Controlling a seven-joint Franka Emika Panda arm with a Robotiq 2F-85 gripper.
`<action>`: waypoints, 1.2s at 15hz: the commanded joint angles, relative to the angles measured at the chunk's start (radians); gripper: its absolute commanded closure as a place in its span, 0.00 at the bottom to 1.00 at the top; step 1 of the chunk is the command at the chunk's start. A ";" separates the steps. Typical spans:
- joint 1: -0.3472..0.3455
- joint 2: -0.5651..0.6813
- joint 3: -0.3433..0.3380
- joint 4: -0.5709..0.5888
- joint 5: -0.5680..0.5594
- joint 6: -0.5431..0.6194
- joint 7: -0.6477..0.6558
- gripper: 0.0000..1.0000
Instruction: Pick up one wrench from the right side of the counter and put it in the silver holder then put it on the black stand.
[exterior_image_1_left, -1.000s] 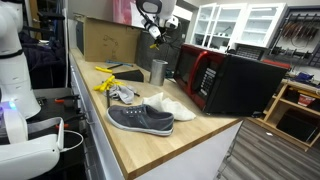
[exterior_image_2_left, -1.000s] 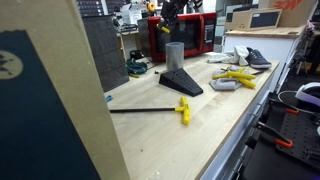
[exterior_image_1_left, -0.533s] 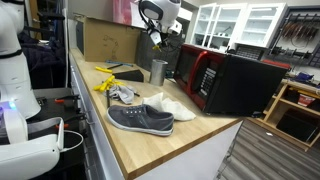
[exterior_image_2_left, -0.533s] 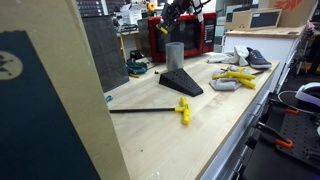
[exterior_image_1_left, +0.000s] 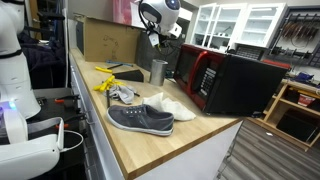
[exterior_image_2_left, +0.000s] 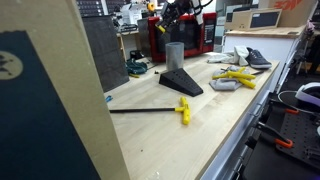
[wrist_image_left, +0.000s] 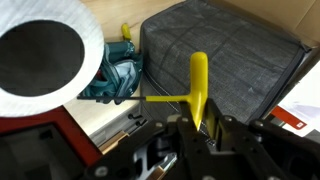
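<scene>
My gripper is shut on the yellow T-handle of a wrench, whose thin shaft runs off to the left in the wrist view. In both exterior views the gripper hangs above the silver holder, well clear of its rim. The wrist view shows the holder's round dark mouth at upper left. The black stand lies beside the holder on the wooden counter. Another wrench with a yellow handle lies flat on the counter.
A red-and-black microwave stands behind the holder. A grey shoe, a white cloth and yellow tools lie along the counter. A cardboard box stands at the far end. A teal object lies beside the holder.
The arm has shifted slightly above the silver holder and the wrist has turned a little. The grip on the wrench is unchanged.
</scene>
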 joint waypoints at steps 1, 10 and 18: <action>-0.010 -0.045 -0.011 -0.059 0.021 -0.043 0.013 0.95; -0.029 -0.105 -0.043 -0.158 0.055 -0.021 -0.048 0.95; -0.023 -0.091 -0.048 -0.190 0.169 -0.020 -0.166 0.95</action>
